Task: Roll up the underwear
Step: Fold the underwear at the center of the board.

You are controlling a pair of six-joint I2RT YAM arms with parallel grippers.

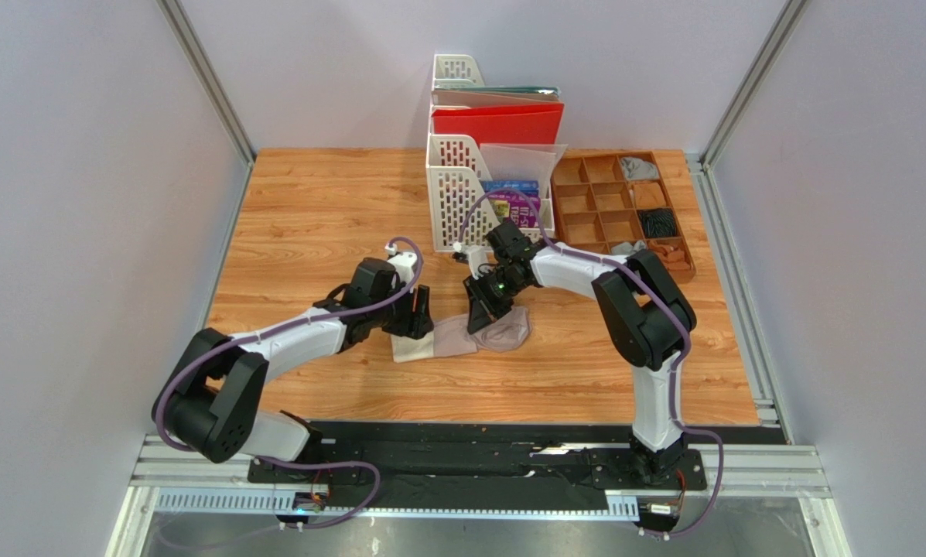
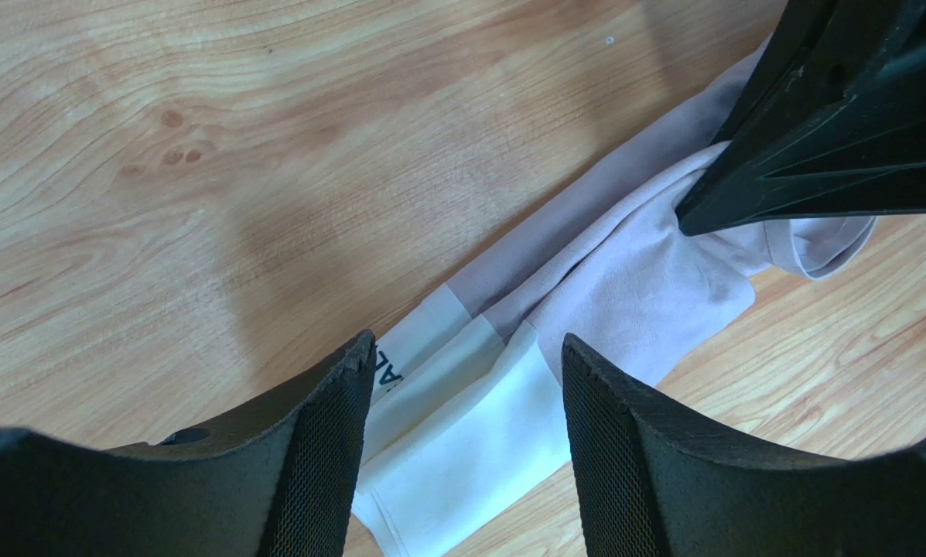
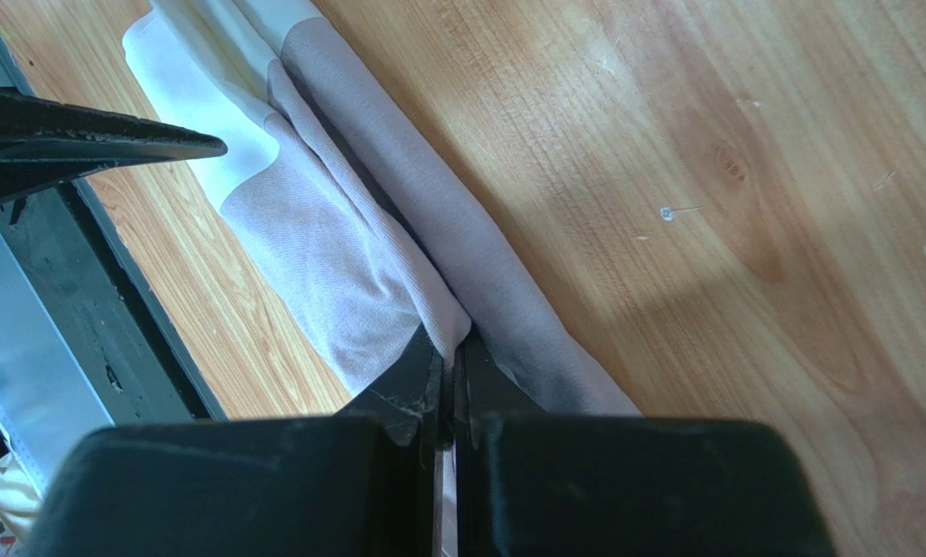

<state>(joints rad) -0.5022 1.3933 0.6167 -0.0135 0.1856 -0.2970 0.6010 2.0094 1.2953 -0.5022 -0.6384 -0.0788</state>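
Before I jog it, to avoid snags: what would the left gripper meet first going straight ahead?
Probably the cream band of the underwear, under the open left gripper; depth unclear.

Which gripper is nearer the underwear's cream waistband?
Left. The left gripper hangs open over the cream band, a finger either side; the right gripper is shut on the pinkish middle of the underwear, away from the band.

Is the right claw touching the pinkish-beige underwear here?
Touching. The right wrist view shows the right claw shut, its tips pinching a fold of the pinkish-beige underwear, with no gap between them.
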